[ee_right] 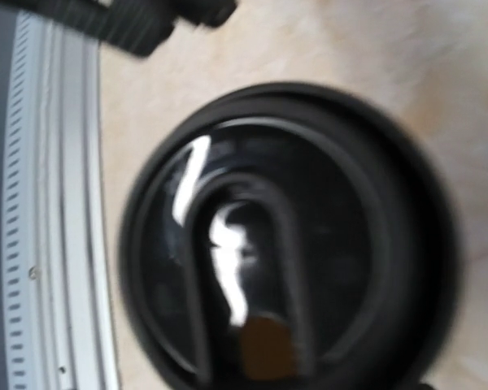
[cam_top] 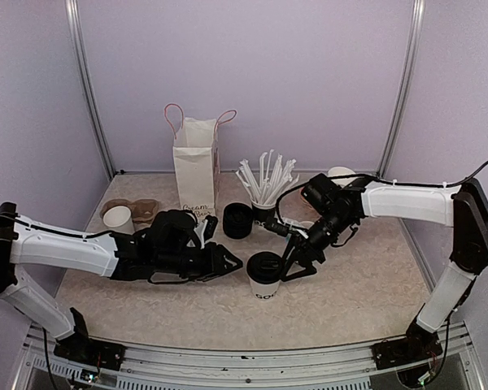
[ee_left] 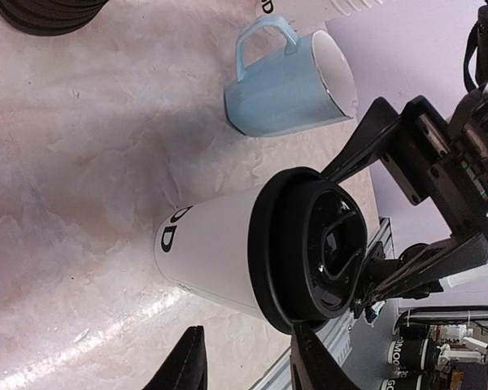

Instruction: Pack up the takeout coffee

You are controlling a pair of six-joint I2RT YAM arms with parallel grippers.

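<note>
One takeout coffee (cam_top: 263, 276) stands upright at the front middle of the table, a white paper cup (ee_left: 220, 248) with black print near its base and a black lid (ee_left: 317, 244). My left gripper (cam_top: 230, 264) is just left of it and open; its two black fingers (ee_left: 189, 364) point at the cup, which lies past their tips. My right gripper (cam_top: 298, 262) is at the cup's right side, with its fingers (ee_left: 372, 136) part open at the edge of the lid. The right wrist view is blurred and filled by the lid (ee_right: 285, 236) from above; my left gripper's fingertips show at its top left.
A white paper bag (cam_top: 195, 166) with pink handles stands open at the back. Nearby are a cup of straws (cam_top: 265, 183), a stack of black lids (cam_top: 237, 220), a light-blue mug (ee_left: 291, 81), a cardboard tray (cam_top: 143, 210) and a lidless white cup (cam_top: 118, 218).
</note>
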